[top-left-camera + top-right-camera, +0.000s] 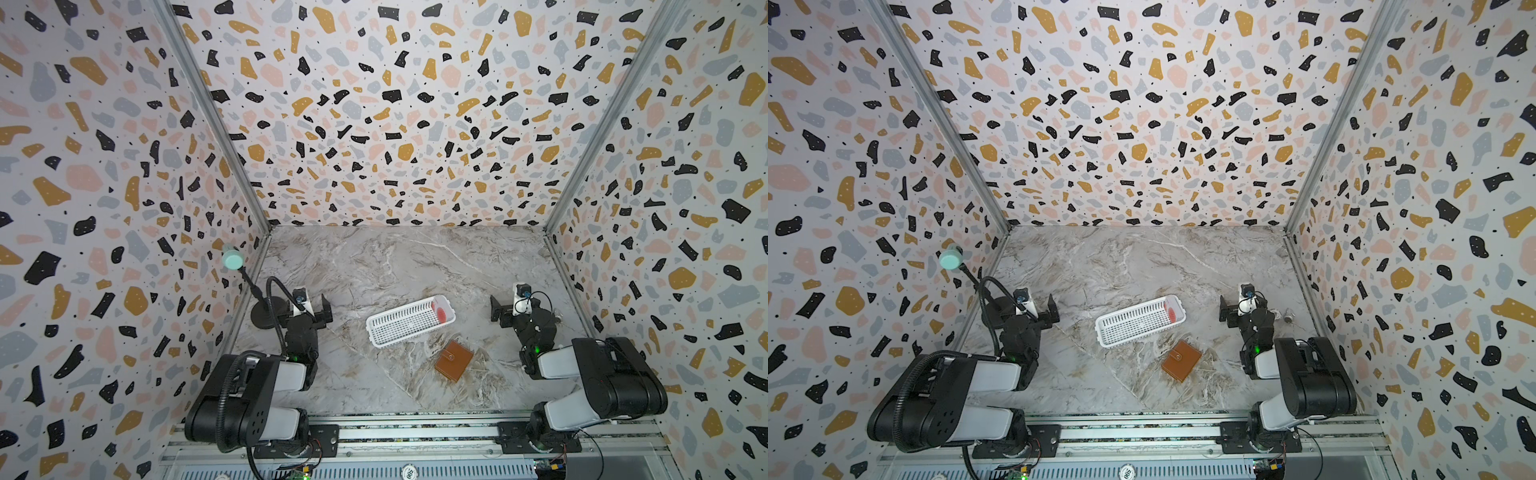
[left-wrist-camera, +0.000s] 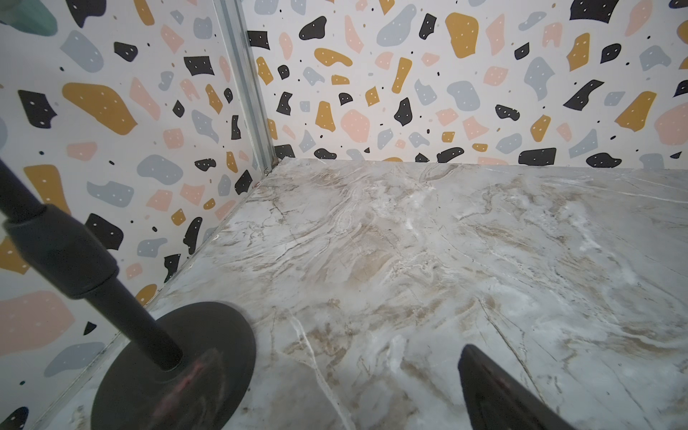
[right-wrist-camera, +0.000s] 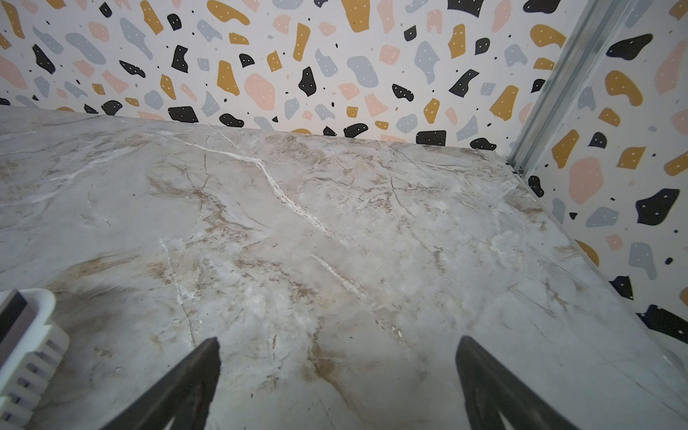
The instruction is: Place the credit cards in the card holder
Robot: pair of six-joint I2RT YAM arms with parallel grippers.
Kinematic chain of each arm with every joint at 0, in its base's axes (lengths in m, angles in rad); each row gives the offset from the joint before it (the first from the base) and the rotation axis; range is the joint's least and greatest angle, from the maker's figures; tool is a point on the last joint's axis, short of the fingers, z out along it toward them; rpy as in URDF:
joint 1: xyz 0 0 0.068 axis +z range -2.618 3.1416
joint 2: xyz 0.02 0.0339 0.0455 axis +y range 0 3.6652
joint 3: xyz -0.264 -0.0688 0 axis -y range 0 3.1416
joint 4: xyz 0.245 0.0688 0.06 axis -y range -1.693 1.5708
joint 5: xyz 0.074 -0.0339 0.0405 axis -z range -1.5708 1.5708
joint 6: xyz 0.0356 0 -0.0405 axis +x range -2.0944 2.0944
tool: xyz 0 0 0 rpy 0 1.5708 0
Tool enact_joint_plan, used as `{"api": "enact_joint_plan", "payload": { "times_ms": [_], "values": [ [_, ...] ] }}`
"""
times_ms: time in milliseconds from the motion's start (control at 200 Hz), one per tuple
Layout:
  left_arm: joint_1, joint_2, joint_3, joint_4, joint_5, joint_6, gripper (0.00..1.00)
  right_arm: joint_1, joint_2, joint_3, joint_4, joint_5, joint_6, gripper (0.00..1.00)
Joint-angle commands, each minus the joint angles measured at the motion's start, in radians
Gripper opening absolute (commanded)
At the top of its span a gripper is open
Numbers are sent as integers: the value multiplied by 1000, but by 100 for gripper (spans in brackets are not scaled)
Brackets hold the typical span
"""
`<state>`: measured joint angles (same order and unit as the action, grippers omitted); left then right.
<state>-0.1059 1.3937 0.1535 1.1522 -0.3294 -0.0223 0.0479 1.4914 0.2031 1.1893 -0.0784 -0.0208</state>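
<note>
While the left tool (image 1: 307, 312) and right tool (image 3: 337, 342) hang spread and empty either side of the white basket (image 1: 399, 322), nothing is done: credit cards (image 1: 441, 309), seemingly several, sit in its end, the card holder (image 1: 454, 360) shut just beside it.

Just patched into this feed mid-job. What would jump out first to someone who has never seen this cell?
The loud terrazzo-print walls boxing in the marble table grab the eye first. Mid-table in both top views sits a white slotted basket with red-blobbed credit cards tucked in its right end. Just nearer the arm bases, a closed tan card holder lies flat on the marble.
</note>
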Motion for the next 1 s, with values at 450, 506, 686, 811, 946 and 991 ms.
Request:
{"api": "enact_joint_plan", "payload": {
  "times_ms": [450, 506, 686, 811, 946, 991],
  "values": [
    [5, -107, 77, -149, -10, -4, 100, 1, -66, 7, -2, 22, 0, 99],
    [-1, -144, 111, -230, -17, -1, 100, 2, -113, 15, -53, 24, -2, 99],
    [-103, -229, 260, -498, -98, -67, 100, 30, -320, 105, -376, 51, 73, 99],
    [-207, -244, 394, -731, -83, -171, 100, 76, -418, 191, -621, 19, 185, 99],
    [-337, -276, 483, -928, -38, -292, 100, 172, -492, 265, -873, 17, 303, 99],
    [-381, -282, 506, -989, -30, -335, 100, 229, -516, 282, -951, 67, 342, 99]
  ]
}}
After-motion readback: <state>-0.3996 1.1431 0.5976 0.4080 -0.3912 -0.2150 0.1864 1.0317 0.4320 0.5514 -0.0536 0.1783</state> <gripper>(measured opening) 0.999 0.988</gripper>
